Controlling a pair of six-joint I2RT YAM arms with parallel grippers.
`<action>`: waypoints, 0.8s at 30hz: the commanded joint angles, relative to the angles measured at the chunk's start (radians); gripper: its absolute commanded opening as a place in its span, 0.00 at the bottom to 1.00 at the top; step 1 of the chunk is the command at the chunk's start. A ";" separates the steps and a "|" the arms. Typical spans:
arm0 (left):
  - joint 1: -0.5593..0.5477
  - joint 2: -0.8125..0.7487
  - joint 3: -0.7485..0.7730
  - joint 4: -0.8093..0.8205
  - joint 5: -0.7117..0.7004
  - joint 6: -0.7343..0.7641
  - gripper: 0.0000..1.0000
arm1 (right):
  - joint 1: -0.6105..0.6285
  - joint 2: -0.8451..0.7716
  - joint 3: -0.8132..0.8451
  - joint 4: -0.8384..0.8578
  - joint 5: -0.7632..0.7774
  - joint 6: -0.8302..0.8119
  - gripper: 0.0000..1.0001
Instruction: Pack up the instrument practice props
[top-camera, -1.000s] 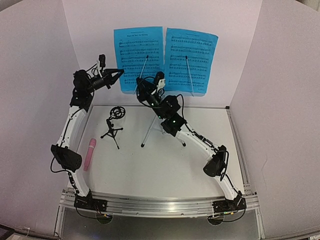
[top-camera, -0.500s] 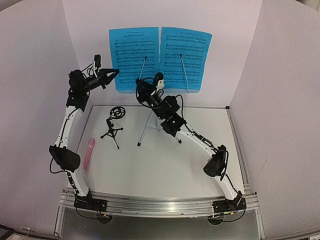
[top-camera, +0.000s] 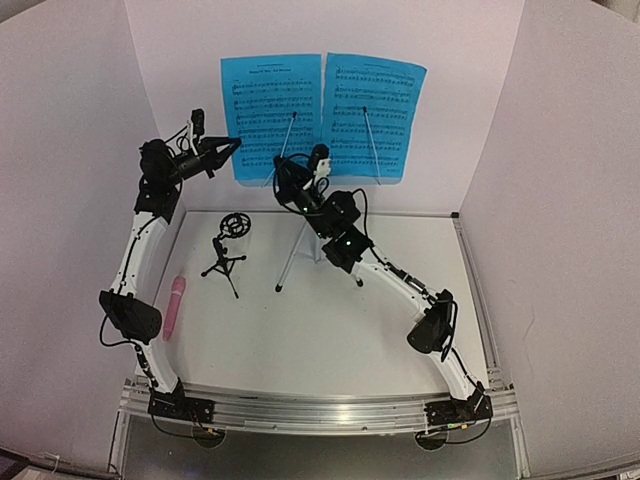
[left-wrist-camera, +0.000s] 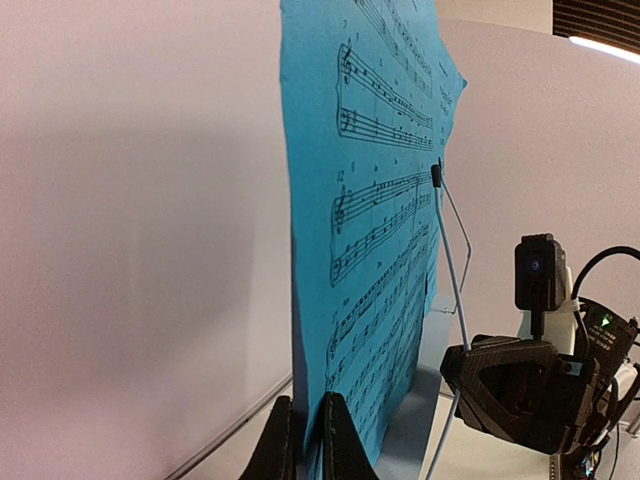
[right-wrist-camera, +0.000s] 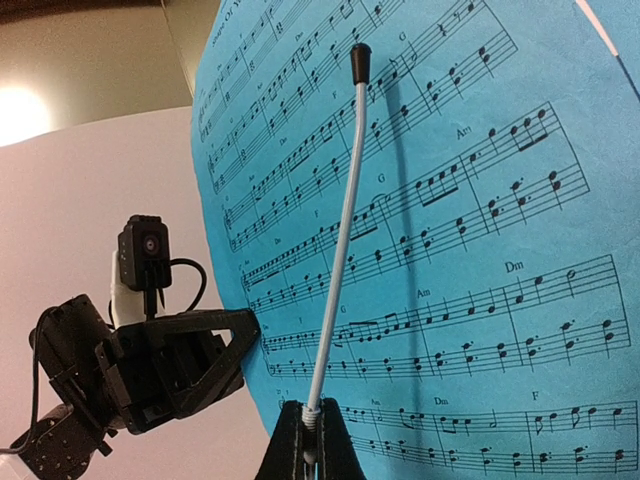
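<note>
Two blue sheet-music pages (top-camera: 271, 115) (top-camera: 372, 112) stand on the music stand, whose silver tripod (top-camera: 292, 262) shows below them; its perforated desk is hidden behind them. My left gripper (top-camera: 232, 147) is shut on the left page's outer edge (left-wrist-camera: 370, 200), with the fingers (left-wrist-camera: 335, 442) either side of it. My right gripper (top-camera: 283, 165) is shut on the spring base of the stand's wire page holder (right-wrist-camera: 335, 270), in front of the left page (right-wrist-camera: 450, 200). The black tripod mic stand (top-camera: 228, 250) stands at the left. The pink microphone (top-camera: 176, 306) lies beside my left arm.
White walls close off the back and both sides. The music stand is close to the back wall. My left gripper shows in the right wrist view (right-wrist-camera: 190, 360) and my right gripper in the left wrist view (left-wrist-camera: 520, 390), close together at the left page.
The music stand with both pages has shifted a little to the left, its tripod legs too. My left arm moved left with it. Both grippers keep their hold.
</note>
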 joint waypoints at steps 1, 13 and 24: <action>-0.030 0.012 0.065 0.011 -0.037 0.017 0.00 | 0.007 -0.034 0.022 -0.051 -0.017 -0.016 0.00; -0.024 -0.022 0.035 -0.024 -0.054 0.085 0.19 | 0.009 -0.034 0.012 -0.056 -0.023 -0.020 0.00; 0.013 -0.073 0.024 -0.024 -0.037 0.100 0.28 | 0.009 -0.043 -0.008 -0.056 -0.026 -0.015 0.00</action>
